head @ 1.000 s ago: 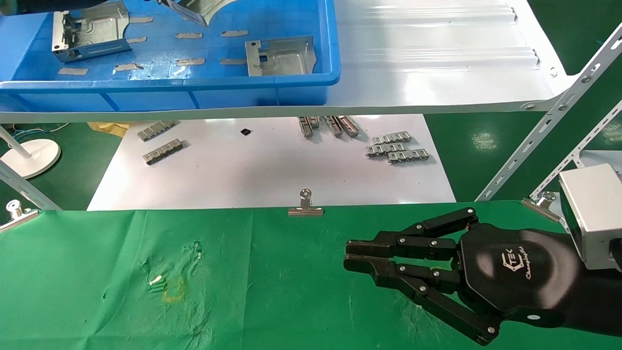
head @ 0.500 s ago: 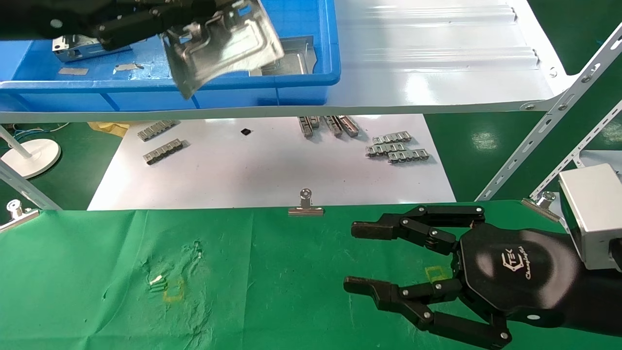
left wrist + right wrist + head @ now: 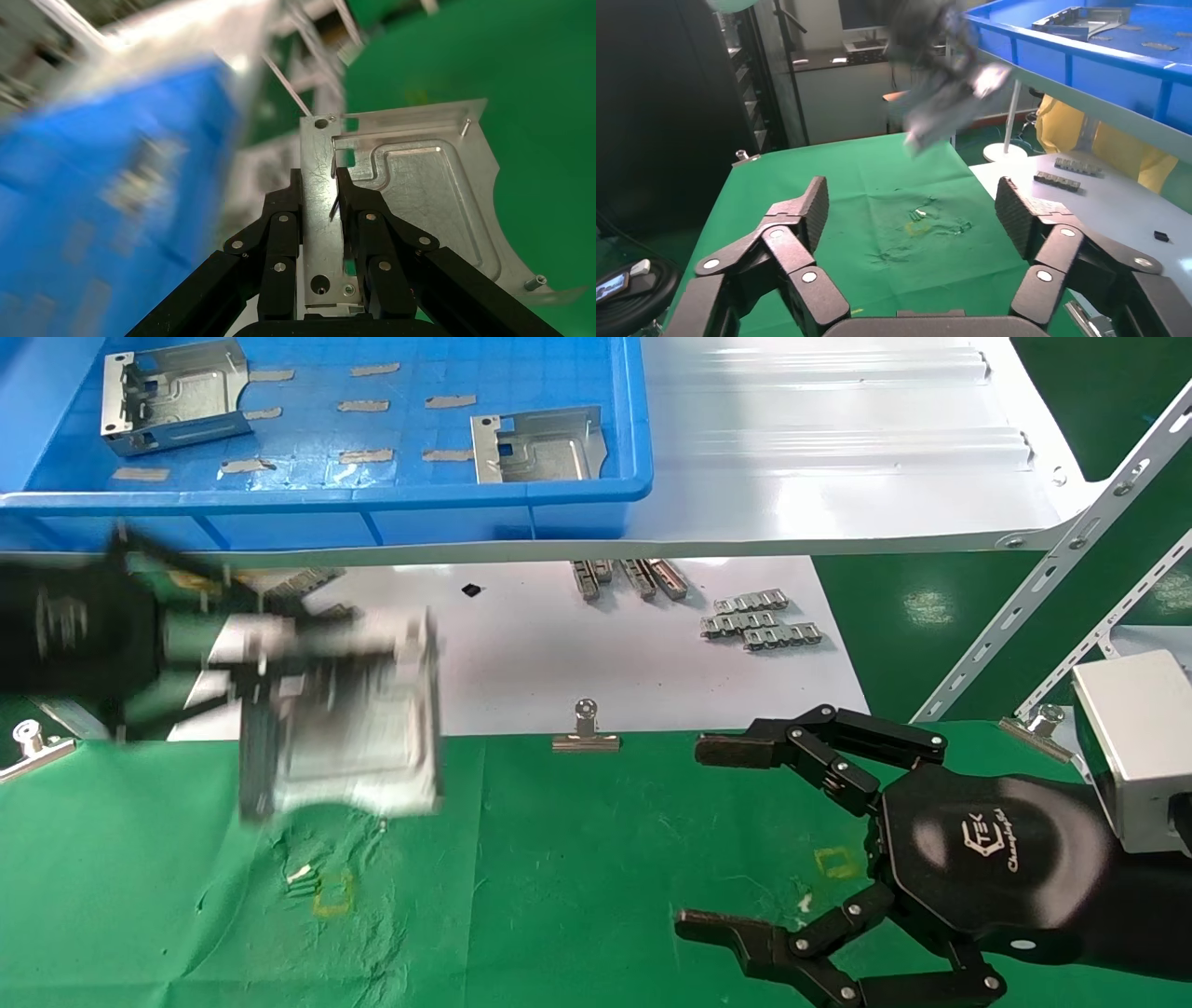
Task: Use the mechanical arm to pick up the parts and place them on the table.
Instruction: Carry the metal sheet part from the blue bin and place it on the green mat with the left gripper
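Note:
My left gripper [image 3: 307,663] is shut on a silver bracket part [image 3: 363,728] and holds it in the air over the back left of the green table [image 3: 559,859], blurred by motion. In the left wrist view the fingers [image 3: 284,225] pinch the part's [image 3: 422,189] folded flange, with my left gripper [image 3: 318,179] around it. Two more parts [image 3: 172,393] [image 3: 540,444] lie in the blue bin [image 3: 326,495] on the shelf. My right gripper [image 3: 698,836] is wide open and empty over the table's right side; its own view [image 3: 912,203] shows only cloth between the fingers and the carried part [image 3: 944,98] farther off.
The glossy white shelf [image 3: 838,449] carries the bin. Below it a white sheet [image 3: 521,663] holds several grey segmented strips [image 3: 759,621]. A binder clip [image 3: 585,733] sits on the cloth's back edge. Slanted rack struts [image 3: 1052,561] stand at the right. Yellow marks [image 3: 332,894] dot the cloth.
My left gripper has carried the part out of the blue bin, down and toward me to above the table's left rear. My right gripper has gone from shut to wide open.

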You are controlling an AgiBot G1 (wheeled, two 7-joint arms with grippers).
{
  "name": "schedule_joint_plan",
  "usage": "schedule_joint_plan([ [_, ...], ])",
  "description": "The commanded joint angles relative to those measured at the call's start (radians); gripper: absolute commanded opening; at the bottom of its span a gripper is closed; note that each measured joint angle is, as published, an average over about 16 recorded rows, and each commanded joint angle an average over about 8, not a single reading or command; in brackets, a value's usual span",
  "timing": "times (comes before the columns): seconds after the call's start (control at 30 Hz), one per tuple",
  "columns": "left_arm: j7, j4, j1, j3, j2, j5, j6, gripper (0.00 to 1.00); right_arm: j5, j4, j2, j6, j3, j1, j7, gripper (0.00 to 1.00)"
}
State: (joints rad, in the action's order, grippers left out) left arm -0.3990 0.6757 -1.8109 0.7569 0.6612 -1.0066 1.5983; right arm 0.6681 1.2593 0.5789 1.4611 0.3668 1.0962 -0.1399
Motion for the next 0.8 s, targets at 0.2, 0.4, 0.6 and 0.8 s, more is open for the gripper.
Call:
schedule_joint_plan([
  [0.2, -0.168, -0.053, 0.048, 0.156, -0.017, -0.077, -0.022, 0.0, 0.0, 0.0, 0.0, 0.0, 0.0, 0.0, 0.0, 1.0],
  [0.4, -0.307, -0.183, 0.054, 0.214, 0.042, -0.148, -0.026, 0.0, 0.0, 0.0, 0.0, 0.0, 0.0, 0.0, 0.0, 1.0],
  [0.6, -0.382, -0.283, 0.059, 0.238, 0.09, -0.151, -0.025, 0.0, 0.0, 0.0, 0.0, 0.0, 0.0, 0.0, 0.0, 1.0],
  [0.8, -0.425, -0.374, 0.065, 0.243, 0.128, -0.134, -0.031, 0.47, 0.0, 0.0, 0.0, 0.0, 0.0, 0.0, 0.0, 1.0],
])
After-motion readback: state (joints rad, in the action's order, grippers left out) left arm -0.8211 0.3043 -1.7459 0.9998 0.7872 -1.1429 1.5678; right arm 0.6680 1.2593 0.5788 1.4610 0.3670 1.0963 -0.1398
